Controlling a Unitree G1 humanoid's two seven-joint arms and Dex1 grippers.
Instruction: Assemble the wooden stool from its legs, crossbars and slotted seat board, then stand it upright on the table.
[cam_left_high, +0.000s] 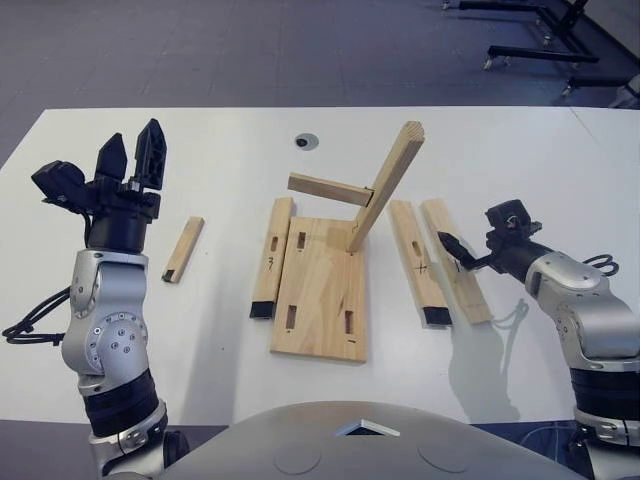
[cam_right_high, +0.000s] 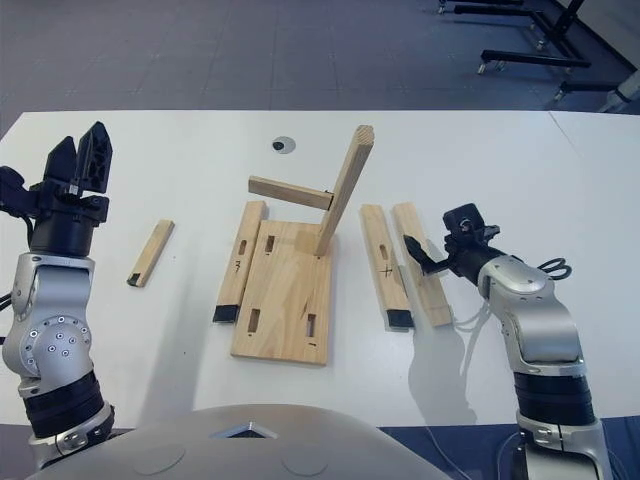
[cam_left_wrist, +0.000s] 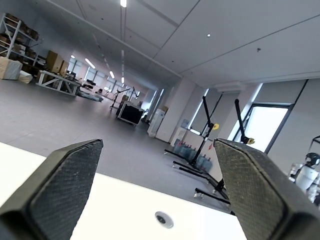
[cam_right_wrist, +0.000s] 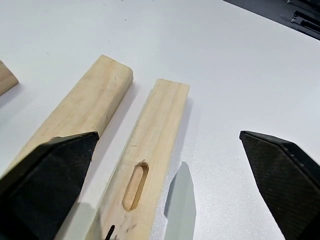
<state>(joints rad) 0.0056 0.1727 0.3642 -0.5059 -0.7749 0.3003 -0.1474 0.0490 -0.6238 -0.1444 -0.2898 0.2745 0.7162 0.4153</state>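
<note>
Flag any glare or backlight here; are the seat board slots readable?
Left eye view: table evenly lit, no hot spots; seat board slots read dark and clear. Left wrist view: ceiling lights and window bright behind the left gripper. Right wrist view: slot in the leg shaded inside but plain.

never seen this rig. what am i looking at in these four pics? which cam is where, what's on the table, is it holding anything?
It is a humanoid robot with two arms. The two wide pictures come from cameras on its head, looking down over the white table. The other two come from cameras on its wrists. On the table lies a flat pale wooden seat board with four slots. One long wooden leg stands tilted at the board's far right corner, with a short wooden crossbar sticking out sideways. A second leg lies along the board's left edge, a third leg and a fourth leg lie to its right, and a short loose wooden bar lies farther left. The left arm's black fingers are raised. The right arm's black fingers are low over the third leg. Both pairs are open and hold nothing.
</note>
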